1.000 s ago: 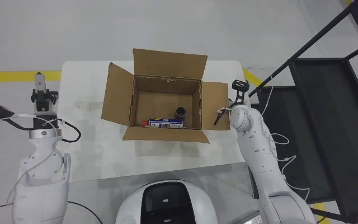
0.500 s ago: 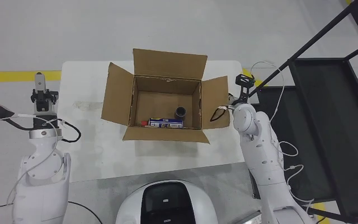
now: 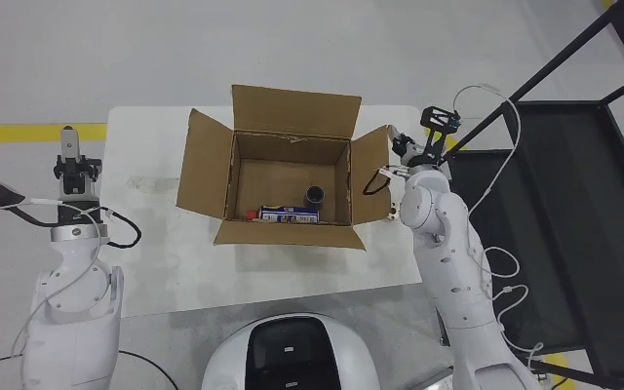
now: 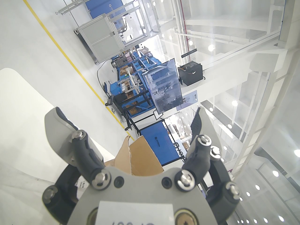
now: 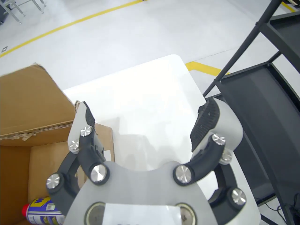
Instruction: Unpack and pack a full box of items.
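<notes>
Claw on the right arm [image 5: 145, 111] hangs over the far right corner of the white surface [image 3: 156, 263], its fingers spread wide with nothing between them. It sits just beside the right-hand flap of the cardboard box [image 3: 292, 109]. The left claw [image 4: 127, 115] is equally wide open and empty. It is held off the surface's left edge, well apart from the box, and points toward the far side.

A black metal rack [image 3: 556, 185] stands on the floor to the right of the surface. The box sits at the middle of the surface with all four flaps folded outward. Inside it, a spray can [image 3: 288, 212] with a red cap lies on its side along the near wall. A small dark cylinder [image 3: 317, 195] stands just beyond the can, toward the box's right wall.
</notes>
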Motion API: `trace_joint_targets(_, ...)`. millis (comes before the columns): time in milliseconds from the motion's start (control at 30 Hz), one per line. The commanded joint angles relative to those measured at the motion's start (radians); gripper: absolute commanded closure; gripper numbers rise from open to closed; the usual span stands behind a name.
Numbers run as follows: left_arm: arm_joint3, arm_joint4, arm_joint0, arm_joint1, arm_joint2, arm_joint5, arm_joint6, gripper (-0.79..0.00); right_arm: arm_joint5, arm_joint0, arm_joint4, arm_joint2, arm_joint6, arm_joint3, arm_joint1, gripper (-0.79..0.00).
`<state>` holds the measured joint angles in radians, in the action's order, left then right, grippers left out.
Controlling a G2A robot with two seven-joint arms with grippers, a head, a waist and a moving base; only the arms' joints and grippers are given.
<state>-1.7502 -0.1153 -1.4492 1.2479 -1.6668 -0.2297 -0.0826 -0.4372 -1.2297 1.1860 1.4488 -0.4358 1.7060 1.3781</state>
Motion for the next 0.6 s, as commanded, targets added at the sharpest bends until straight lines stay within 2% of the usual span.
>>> trace_joint_targets(0,0.0,0.0,0.0,0.0,0.0,0.0,0.0,-0.785,0.002,-0.009,0.011,-0.006,0.023,0.037,0.001,-0.785)
trace_joint_targets(167,0.0,0.0,0.0,0.0,0.0,0.0,0.0,-0.785,-0.046,-0.007,0.014,-0.001,0.048,0.085,0.005,-0.785)
trace_joint_targets(300,0.0,0.0,0.0,0.0,0.0,0.0,0.0,-0.785,-0.012,0.004,-0.041,0.001,-0.003,0.111,0.007,-0.785)
trace_joint_targets(433,0.0,0.0,0.0,0.0,0.0,0.0,0.0,-0.785,0.168,-0.015,-0.066,-0.037,-0.203,0.154,-0.003,-0.785)
trace_joint_targets(567,0.0,0.0,0.0,0.0,0.0,0.0,0.0,-0.785,0.237,-0.02,-0.188,-0.052,-0.402,0.19,-0.006,-0.785)
